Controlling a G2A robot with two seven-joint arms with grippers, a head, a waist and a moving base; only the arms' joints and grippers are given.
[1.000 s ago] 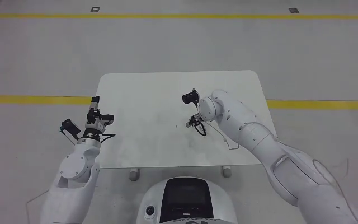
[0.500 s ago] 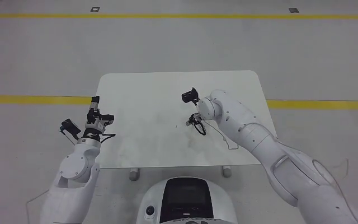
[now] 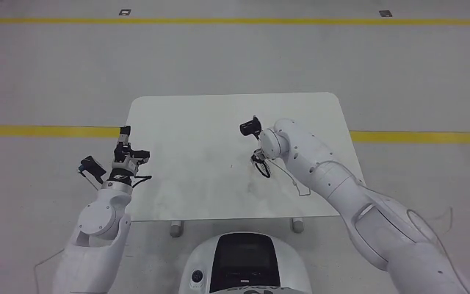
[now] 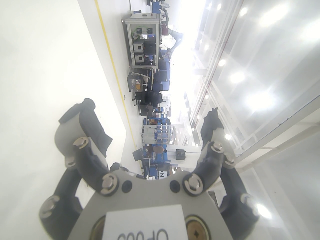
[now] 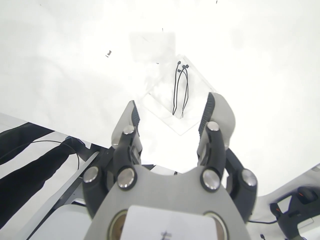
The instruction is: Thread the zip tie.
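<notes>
Over mid-table, your right gripper [image 5: 172, 103] hangs released near the zip ties [image 5: 180, 88]; at the left edge, your left gripper [image 4: 150, 107] gapes wide.

Ahead of the right pincer [image 5: 172, 102], the thin black plastic zip ties [image 5: 185, 66] overlapped, their number too fine to count

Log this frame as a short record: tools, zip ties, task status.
zip ties: black, loose, lying in a clear tray
left tool: open, empty, at the table's left edge
right tool: open, empty, over the table, facing the clear tray
task status: nothing grasped; threading not begun
</notes>
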